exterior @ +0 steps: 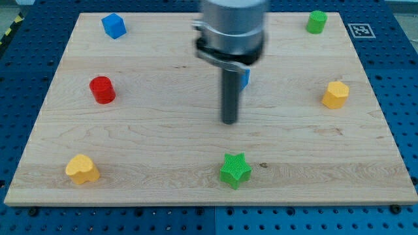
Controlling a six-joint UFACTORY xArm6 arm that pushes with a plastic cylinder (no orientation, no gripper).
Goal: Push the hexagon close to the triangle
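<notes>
A yellow hexagon block (335, 94) lies near the board's right edge. A blue block (245, 79), probably the triangle, is mostly hidden behind my rod near the board's middle; only a sliver shows to the right of the rod. My tip (229, 122) rests on the board just below that blue block, far to the left of the hexagon. It touches no block that I can see.
A blue cube (113, 25) sits at the top left and a green cylinder (317, 21) at the top right. A red cylinder (102, 89) is at the left, a yellow heart (81, 169) at the bottom left, a green star (234, 170) below my tip.
</notes>
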